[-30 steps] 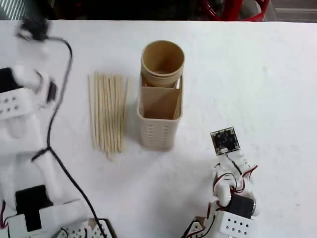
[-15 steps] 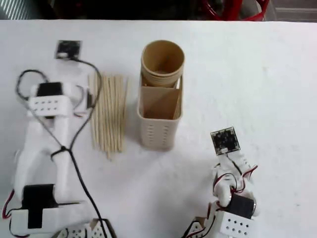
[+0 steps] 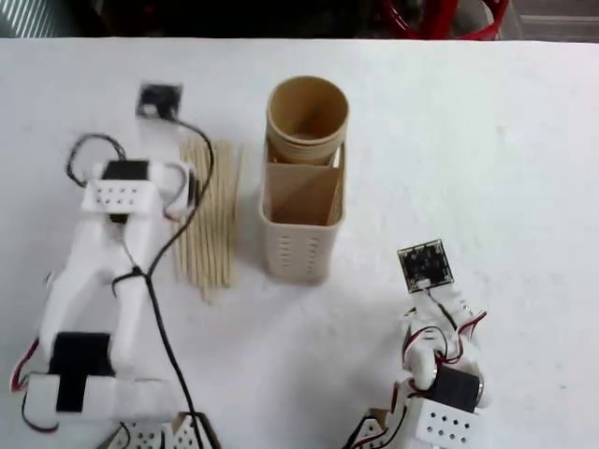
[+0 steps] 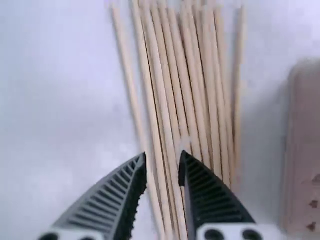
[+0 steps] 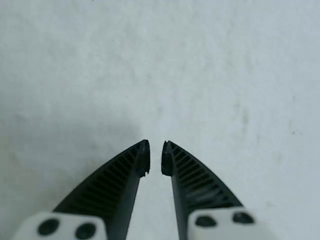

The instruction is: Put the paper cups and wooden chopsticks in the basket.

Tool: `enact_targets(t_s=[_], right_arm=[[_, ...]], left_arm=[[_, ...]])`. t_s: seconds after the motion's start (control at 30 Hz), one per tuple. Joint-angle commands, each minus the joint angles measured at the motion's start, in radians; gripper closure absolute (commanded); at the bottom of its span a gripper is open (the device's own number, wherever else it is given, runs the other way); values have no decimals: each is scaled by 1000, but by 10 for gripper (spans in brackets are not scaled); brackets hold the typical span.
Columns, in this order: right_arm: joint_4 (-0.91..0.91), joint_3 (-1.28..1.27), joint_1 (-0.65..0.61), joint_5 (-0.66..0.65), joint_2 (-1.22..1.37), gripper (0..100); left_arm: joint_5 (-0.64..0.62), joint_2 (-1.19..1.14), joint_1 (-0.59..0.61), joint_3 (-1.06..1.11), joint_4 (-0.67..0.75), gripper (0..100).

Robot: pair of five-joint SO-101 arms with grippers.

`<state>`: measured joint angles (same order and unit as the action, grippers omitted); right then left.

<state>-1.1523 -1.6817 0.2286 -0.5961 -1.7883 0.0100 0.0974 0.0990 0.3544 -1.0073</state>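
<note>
Several chopsticks (image 3: 213,215): bundled flat on tabletop (image 3: 487,140), just beside basket (image 3: 298,248).
Paper cups (image 3: 307,117): stacked upright in basket's far compartment.
My left hand (image 4: 162,157): slightly spread, tips straddling the chopsticks.
My right hand (image 5: 155,157): tips nearly pressed together, over bare tabletop.

The chopsticks (image 4: 185,100) at the tips of the left gripper (image 4: 162,165) are a pale straw colour. Both it and the right gripper (image 5: 154,157) have dark grey, ribbed fingers (image 4: 117,200) over a plain white table (image 5: 225,75). Beside the left gripper the basket (image 3: 298,238) is cream, dotted with rows of small holes, and its cups (image 3: 307,117) are tan.
</note>
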Motion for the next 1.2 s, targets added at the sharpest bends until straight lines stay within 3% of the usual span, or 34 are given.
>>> enact_targets(t_s=[0.0,0.17,0.43,0.67,0.97,1.17], right_arm=[[-4,-9,4,-5,-5,942],[-4,-9,4,-5,-5,942],[-4,-9,4,-5,-5,942],[-4,-9,4,-5,-5,942],[-4,-9,4,-5,-5,942],[-4,-9,4,-5,-5,942]], left_arm=[[-17,153,-38,-226,-64,872],[0,254,-174,-348,-110,870],[201,297,-400,-351,-37,872],[227,292,-441,-344,-8,872],[227,302,-435,-126,106,872],[227,305,-403,-376,-18,872]])
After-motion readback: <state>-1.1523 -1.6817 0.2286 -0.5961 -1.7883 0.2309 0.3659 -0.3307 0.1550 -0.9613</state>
